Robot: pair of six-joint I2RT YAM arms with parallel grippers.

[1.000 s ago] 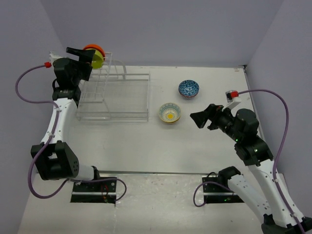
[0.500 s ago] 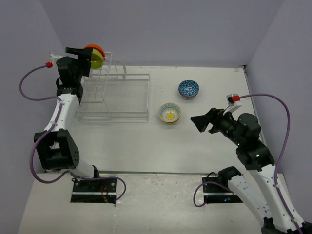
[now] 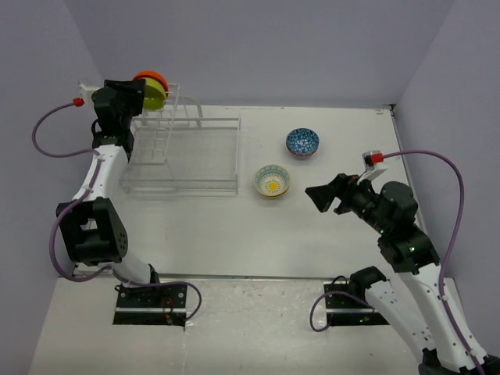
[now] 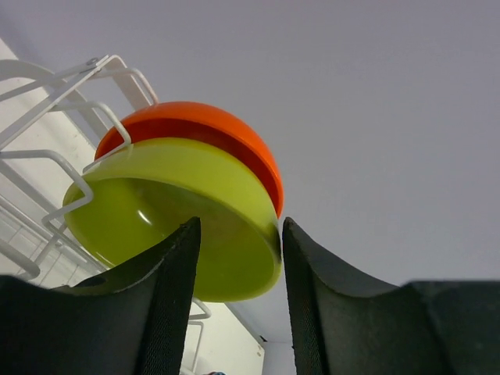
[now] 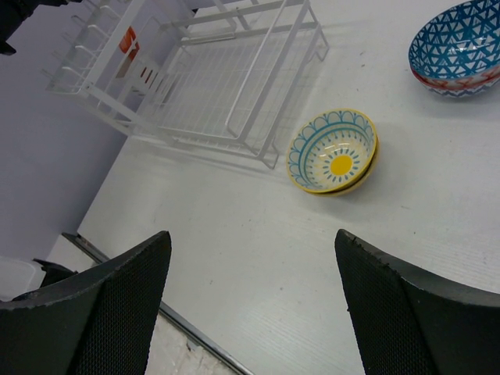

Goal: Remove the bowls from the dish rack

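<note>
The dish rack (image 3: 203, 152) lies at the back left of the table; its taller gridded end holds a lime-green bowl (image 3: 155, 97) and an orange bowl (image 3: 150, 77) standing on edge. My left gripper (image 3: 141, 92) is raised to them. In the left wrist view its jaws, partly open, stand on either side of the green bowl's (image 4: 180, 211) lower edge, with the orange bowl (image 4: 211, 125) behind it. I cannot tell whether the pads press it. My right gripper (image 3: 316, 194) hovers wide open over bare table, right of a yellow-centred bowl (image 3: 272, 180). A blue patterned bowl (image 3: 302, 142) sits beyond it.
The rack's low section (image 5: 226, 78) holds nothing visible. Purple walls close in behind and on both sides. In the right wrist view the yellow-centred bowl (image 5: 333, 152) and the blue bowl (image 5: 461, 43) sit on the table beyond the fingers.
My left gripper has moved in on the green bowl and its jaws have narrowed around it. The right arm drew back slightly, then held still, still open.
</note>
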